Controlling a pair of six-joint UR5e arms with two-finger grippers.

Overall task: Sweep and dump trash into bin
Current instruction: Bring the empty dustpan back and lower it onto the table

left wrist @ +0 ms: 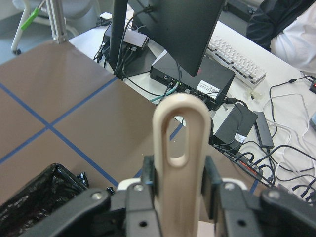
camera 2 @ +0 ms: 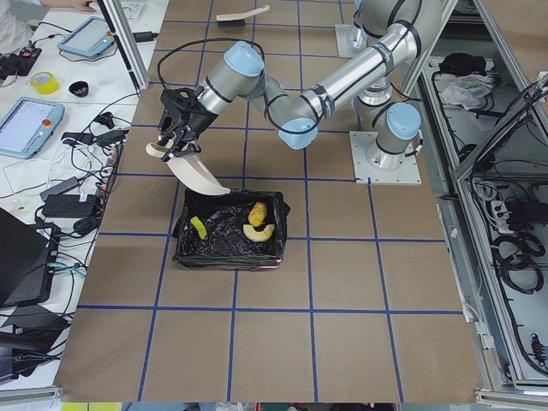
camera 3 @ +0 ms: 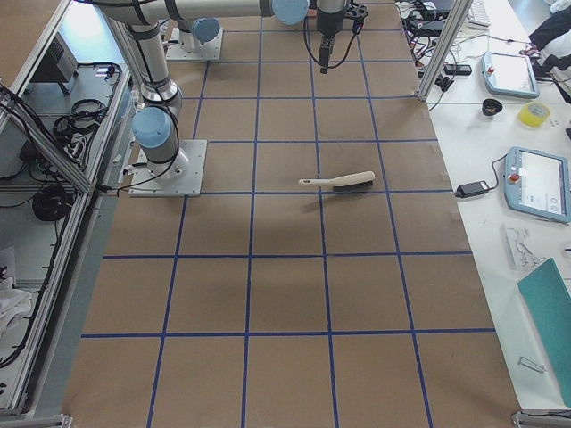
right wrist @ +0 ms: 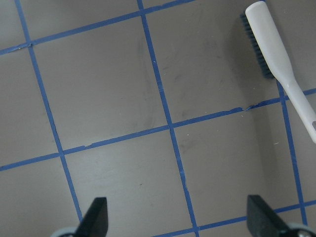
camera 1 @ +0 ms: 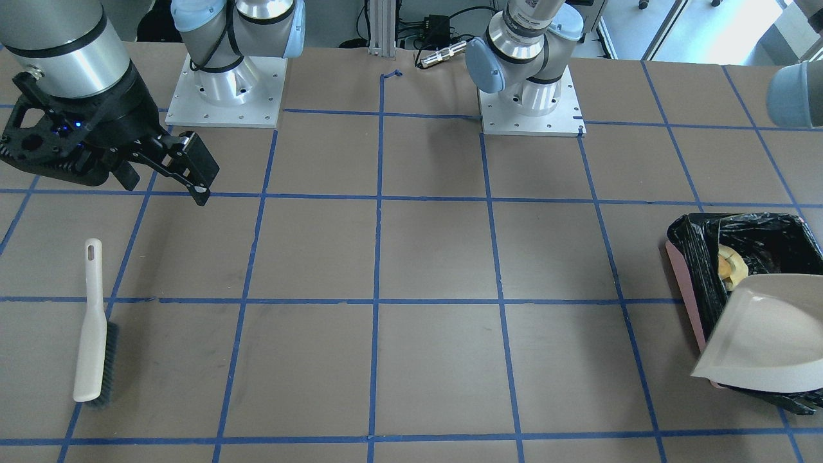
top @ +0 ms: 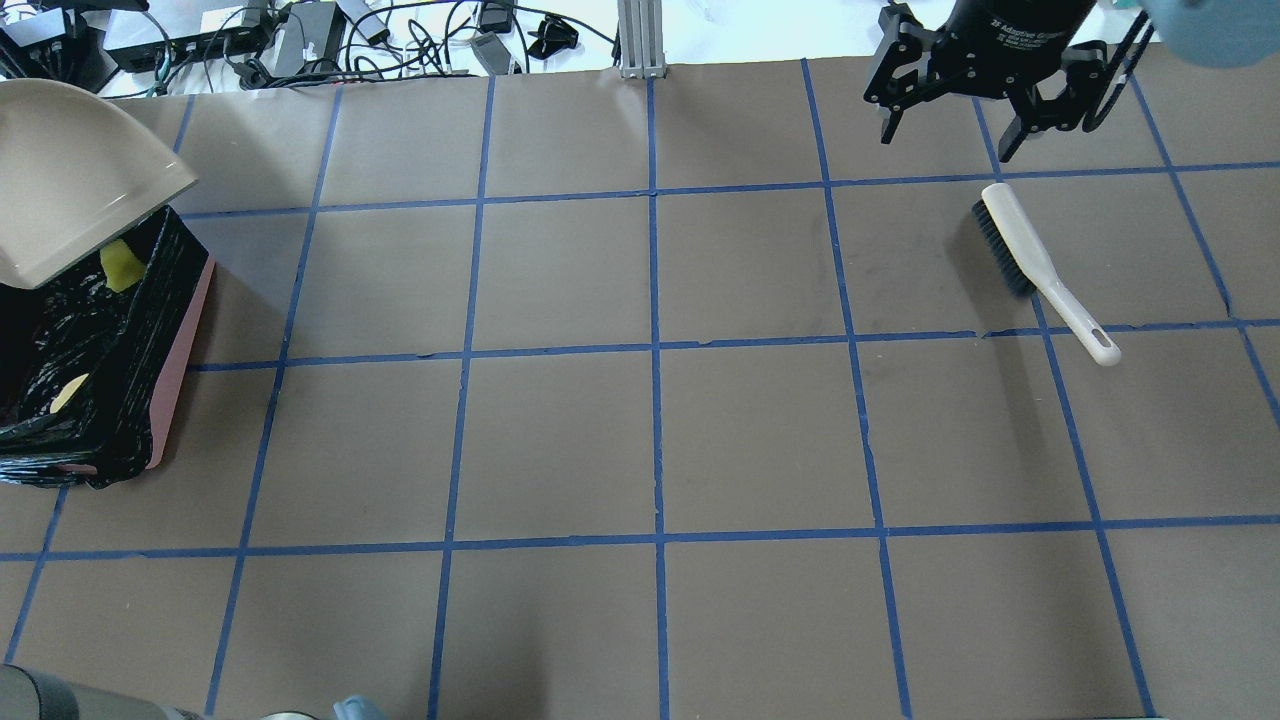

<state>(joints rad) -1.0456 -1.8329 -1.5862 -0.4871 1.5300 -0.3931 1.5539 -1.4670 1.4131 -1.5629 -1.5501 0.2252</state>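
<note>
Dustpan [camera 1: 765, 334]: tilted over bin [top: 185, 340], left gripper [left wrist: 177, 192] clamped on handle.
Brush [top: 1030, 265]: lying right, near right gripper [top: 945, 130], jaws open.

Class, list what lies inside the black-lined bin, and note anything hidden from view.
In the bin lie a yellow sponge, a golden-brown lump and a curved tan piece. The dustpan held above one end covers part of the interior in the front-facing and overhead views.

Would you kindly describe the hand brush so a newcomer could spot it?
On the brown taped table, look near the open right gripper. The hand brush lies there alone: beige handle, dark bristles, unlike the scoop-shaped dustpan over the bin.
</note>
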